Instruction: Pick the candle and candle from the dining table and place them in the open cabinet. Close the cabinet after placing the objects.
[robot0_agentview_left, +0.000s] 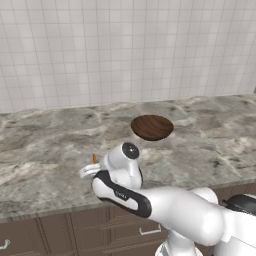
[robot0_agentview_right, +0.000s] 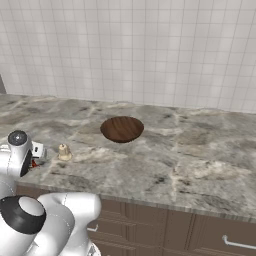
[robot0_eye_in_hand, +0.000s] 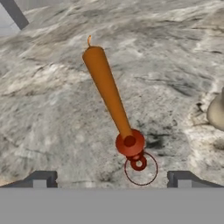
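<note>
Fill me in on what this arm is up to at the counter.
The gripper hangs open right above the orange taper candle, which stands in its small red holder on the stone dining table; nothing is held. The stubby cream candle stands close beside it, and a brown bowl sits farther back. Neither candle has left the table.

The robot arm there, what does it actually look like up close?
The arm is made of smooth, rounded glossy white shells with dark grey bands and round dark caps at its joints. Its gripper ends in two small, blocky dark grey fingertips. No loose cables show.
</note>
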